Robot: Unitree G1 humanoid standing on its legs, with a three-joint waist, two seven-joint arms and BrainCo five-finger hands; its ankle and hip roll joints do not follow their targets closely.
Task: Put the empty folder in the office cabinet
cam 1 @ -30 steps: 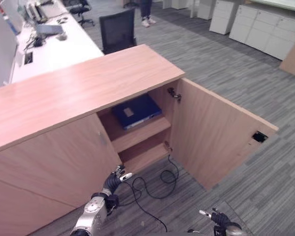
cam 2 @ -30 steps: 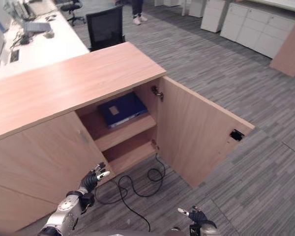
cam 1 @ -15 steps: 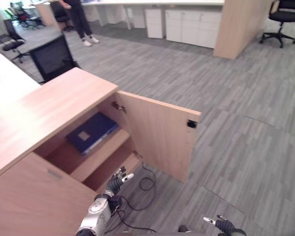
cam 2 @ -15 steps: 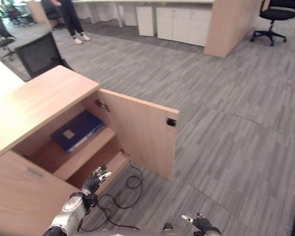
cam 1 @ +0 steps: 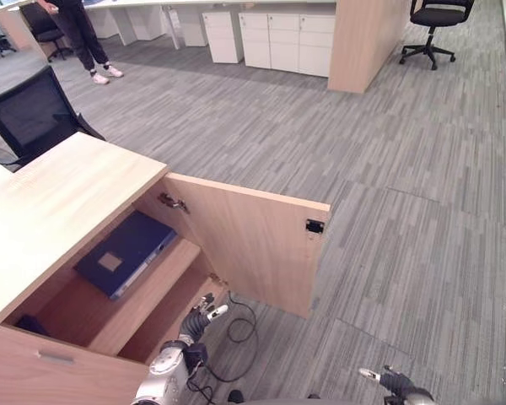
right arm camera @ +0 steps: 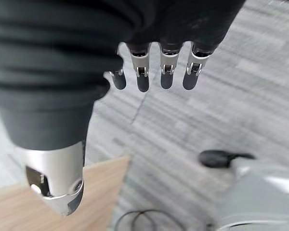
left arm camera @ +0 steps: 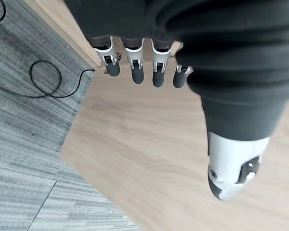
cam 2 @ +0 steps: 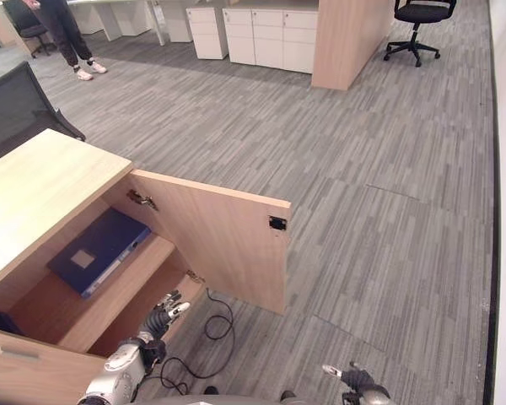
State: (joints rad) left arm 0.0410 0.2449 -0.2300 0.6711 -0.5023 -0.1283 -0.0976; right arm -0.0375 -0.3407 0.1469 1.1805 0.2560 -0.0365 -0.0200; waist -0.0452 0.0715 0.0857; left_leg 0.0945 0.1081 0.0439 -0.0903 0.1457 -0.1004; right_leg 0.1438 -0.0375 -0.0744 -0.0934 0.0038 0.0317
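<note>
Folder point(cam 1: 125, 252) lying flat on the upper shelf inside the open cabinet point(cam 1: 244, 245) in the left eye view, dark blue, probably stiff, light, easiest grabbed by the spine edge. Left wrist view: left hand point(left arm camera: 135, 67) relaxed open, holding nothing. Right wrist view: right hand point(right arm camera: 154, 72) likewise open, empty.

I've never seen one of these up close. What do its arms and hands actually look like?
Each arm is silver-grey metal. A dark ribbed cover wraps the wrist and the back of the left hand and the right hand. From it runs a row of silver fingers with dark rounded tips, with a thicker silver thumb set apart.
</note>
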